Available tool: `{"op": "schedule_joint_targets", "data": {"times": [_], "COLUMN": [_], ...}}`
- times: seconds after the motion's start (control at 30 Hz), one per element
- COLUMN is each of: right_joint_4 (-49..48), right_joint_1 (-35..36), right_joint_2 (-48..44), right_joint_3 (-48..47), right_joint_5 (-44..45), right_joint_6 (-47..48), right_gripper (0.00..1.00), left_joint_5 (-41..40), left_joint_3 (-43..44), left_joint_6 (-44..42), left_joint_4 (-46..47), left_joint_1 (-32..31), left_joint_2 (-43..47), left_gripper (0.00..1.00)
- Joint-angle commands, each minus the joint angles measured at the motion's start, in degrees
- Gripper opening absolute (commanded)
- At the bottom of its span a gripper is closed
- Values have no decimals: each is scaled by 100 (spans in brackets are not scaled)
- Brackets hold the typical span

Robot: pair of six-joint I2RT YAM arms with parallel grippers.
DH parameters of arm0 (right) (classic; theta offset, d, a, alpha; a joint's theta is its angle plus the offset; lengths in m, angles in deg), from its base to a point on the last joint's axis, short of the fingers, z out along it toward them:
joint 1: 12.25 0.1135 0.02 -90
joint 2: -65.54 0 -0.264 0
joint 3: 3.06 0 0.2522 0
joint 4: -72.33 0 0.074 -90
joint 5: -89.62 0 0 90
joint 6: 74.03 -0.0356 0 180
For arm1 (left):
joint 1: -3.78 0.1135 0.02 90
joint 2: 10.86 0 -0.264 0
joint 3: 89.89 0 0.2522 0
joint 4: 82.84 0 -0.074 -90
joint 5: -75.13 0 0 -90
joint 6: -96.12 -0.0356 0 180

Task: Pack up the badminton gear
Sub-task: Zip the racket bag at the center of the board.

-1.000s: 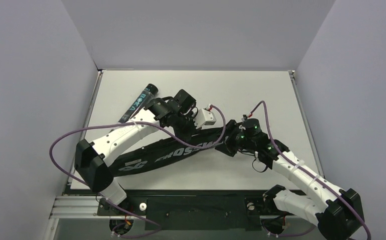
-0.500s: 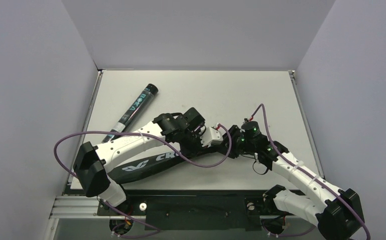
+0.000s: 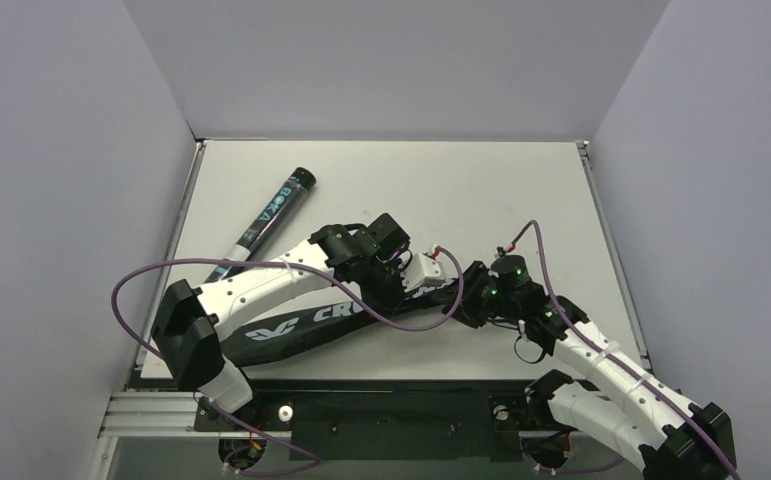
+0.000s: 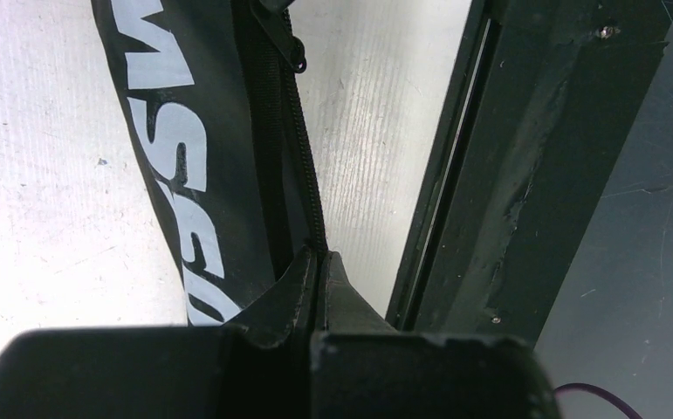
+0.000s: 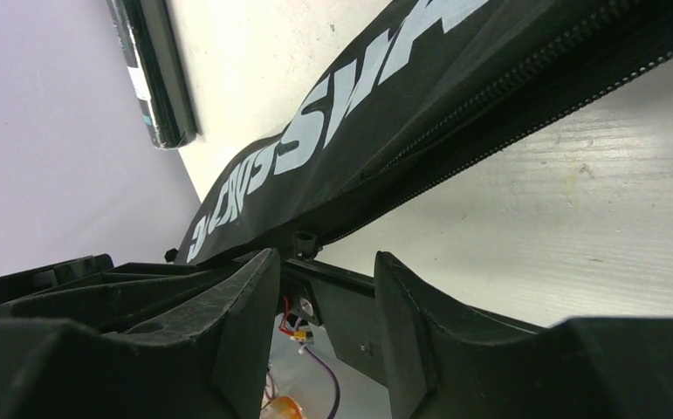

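Black CROSSWAY bag (image 3: 301,322) lies diagonally across the near half of the white counter (image 3: 481,190), w/ the teal-printed tube (image 3: 273,212) well apart from it at far L, also on a slant. L pincer (image 4: 319,256) is pinched tight on the bag's zip line, which runs straight into its tips, close to the counter's front edge. R pincer (image 5: 326,257) is part-open, fingers apart, tips just beside the bag's zip edge at its R end.
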Motion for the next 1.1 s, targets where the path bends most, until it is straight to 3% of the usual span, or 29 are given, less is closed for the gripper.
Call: {"op": "schedule_joint_targets", "data": {"times": [0.0,0.5,0.73,1.07], "right_joint_4": [-217,-748,-795,-541], "right_joint_1": [-20,98,269,275], "right_joint_2": [175,702,788,614], "right_joint_3": [-6,-60,-68,-29], "right_joint_5": [12,-35,66,164], "right_joint_6": [53,-50,-100,-83], "right_gripper": [39,33,16,5], "left_joint_5": [232,211,186,116], "left_joint_3": [291,368,344,348], "left_joint_6": [47,28,10,-21], "left_joint_4": [130,103,87,87], "left_joint_1": [38,56,64,99], "left_joint_2": [-41,-72,-43,-59], "left_gripper": [0,0,0,0]}}
